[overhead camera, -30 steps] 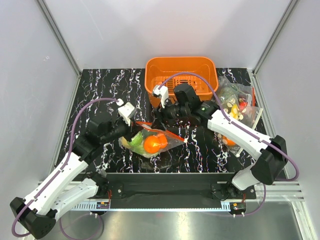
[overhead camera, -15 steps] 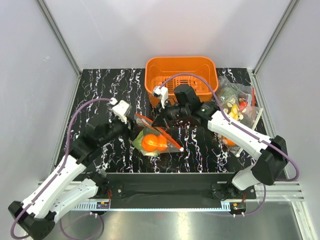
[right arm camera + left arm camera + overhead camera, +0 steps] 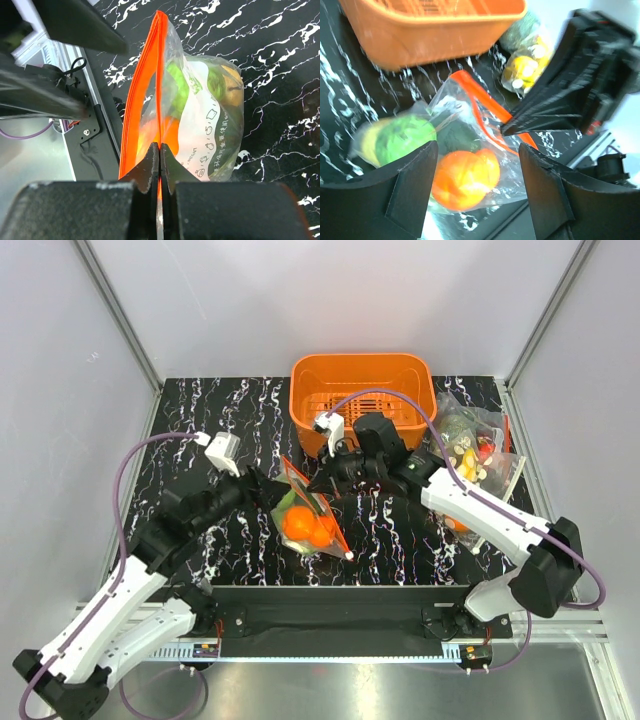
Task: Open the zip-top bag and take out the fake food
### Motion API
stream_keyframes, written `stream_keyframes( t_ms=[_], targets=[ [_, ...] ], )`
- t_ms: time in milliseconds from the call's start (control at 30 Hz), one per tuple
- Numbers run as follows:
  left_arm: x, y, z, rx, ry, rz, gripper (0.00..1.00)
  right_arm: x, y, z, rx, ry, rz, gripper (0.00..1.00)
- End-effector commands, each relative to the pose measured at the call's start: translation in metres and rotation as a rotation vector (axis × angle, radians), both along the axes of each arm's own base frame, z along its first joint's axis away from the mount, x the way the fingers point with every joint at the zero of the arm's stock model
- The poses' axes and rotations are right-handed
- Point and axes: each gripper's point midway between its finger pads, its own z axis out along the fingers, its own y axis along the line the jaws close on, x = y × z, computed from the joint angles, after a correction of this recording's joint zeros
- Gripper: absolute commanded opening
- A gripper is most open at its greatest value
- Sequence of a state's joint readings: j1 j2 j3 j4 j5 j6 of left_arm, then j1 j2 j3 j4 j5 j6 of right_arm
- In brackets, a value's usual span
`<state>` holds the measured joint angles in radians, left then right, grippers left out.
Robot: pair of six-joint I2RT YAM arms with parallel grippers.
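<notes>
The zip-top bag point(image 3: 312, 525) stands on the black marbled table, its red-orange zip strip point(image 3: 145, 90) uppermost and the mouth partly parted. Inside show the fake food: orange fruits point(image 3: 465, 177), a green piece point(image 3: 400, 140) and a dark avocado point(image 3: 460, 137). My right gripper point(image 3: 160, 150) is shut on one lip of the zip strip; from above it point(image 3: 318, 483) sits at the bag's far end. My left gripper point(image 3: 477, 195) hangs open just left of the bag point(image 3: 470, 150), holding nothing; in the top view it point(image 3: 268, 492) is beside the bag.
An orange basket point(image 3: 360, 360) stands at the back centre, close behind the right arm. Other clear bags of food point(image 3: 470, 445) lie at the right edge. One with yellow pieces point(image 3: 525, 70) shows beyond the bag. The table's near edge and rail are just below the bag.
My left gripper has let go of the bag, opened and risen a little. My right gripper has shut on the zip strip, and the bag has turned upright.
</notes>
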<state>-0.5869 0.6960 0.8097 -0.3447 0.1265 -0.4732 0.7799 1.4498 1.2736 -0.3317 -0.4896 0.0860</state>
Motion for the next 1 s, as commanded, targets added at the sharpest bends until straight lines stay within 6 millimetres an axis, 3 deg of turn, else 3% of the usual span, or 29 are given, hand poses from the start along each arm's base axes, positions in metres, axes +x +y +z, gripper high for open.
stream_keyframes(
  t_ms=[0,133,400,533,633,667,700,967],
  targets=[
    [0.006,-0.014,0.005,-0.111,0.063,0.008,0.71,-0.004,0.0,0.03,0.083,-0.061,-0.006,0.0],
    [0.011,-0.022,0.012,-0.153,0.056,-0.005,0.72,-0.005,-0.002,0.028,0.084,-0.061,-0.01,0.0],
    [0.02,-0.026,-0.013,-0.078,0.121,0.015,0.68,-0.007,-0.004,0.026,0.087,-0.061,-0.013,0.0],
    [0.018,-0.027,-0.022,-0.049,0.148,0.008,0.53,-0.008,-0.005,0.025,0.082,-0.064,-0.018,0.0],
    [0.016,-0.029,-0.023,-0.044,0.147,-0.012,0.27,-0.004,-0.008,0.021,0.063,-0.069,-0.043,0.0],
    [0.016,-0.028,-0.019,-0.044,0.138,-0.012,0.08,0.001,-0.011,0.02,0.052,-0.075,-0.072,0.0],
    [0.015,-0.026,-0.019,-0.027,0.135,-0.015,0.03,0.003,-0.013,0.02,0.044,-0.079,-0.09,0.0],
    [0.003,-0.013,-0.014,0.127,0.127,-0.062,0.0,0.026,-0.052,0.011,-0.097,-0.15,-0.292,0.0]
  ],
)
